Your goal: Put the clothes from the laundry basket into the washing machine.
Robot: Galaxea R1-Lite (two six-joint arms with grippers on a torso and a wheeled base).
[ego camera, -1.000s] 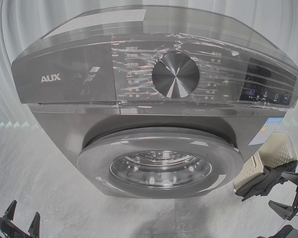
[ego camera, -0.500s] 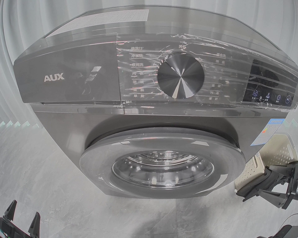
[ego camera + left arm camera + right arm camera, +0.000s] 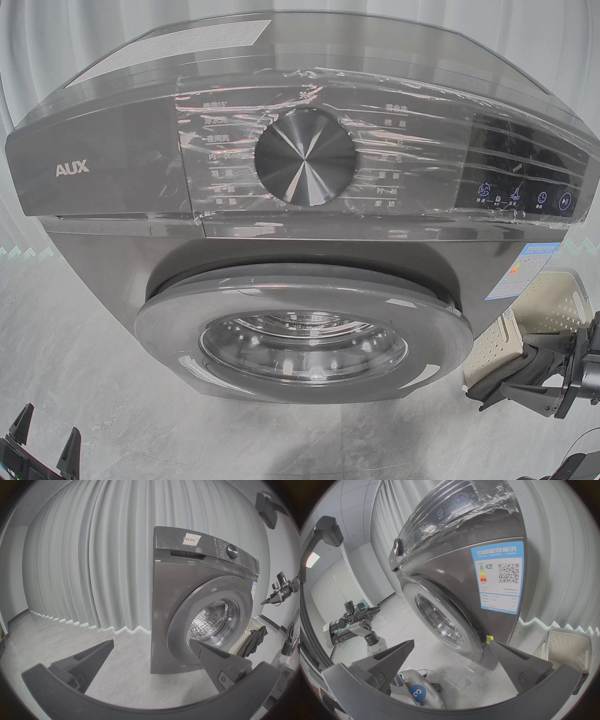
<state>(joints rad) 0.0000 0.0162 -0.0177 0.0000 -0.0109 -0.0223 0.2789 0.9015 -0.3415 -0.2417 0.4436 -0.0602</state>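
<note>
The dark garment [image 3: 254, 639] hangs over the rim of the laundry basket [image 3: 556, 306], just right of the washing machine [image 3: 112, 269], whose door [image 3: 175, 337] is shut. My right claw [image 3: 451, 642] is spread wide and empty, seemingly above the garment. My left claw [image 3: 151, 642] is spread too, well apart from the machine.

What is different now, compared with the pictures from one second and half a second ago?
The right gripper moved in from the right edge toward the dark cloth hanging over the basket edge. It is open and holds nothing. The head camera turned, so the washing machine only seems shifted. The left gripper stayed low and open, and the door stayed shut.
</note>
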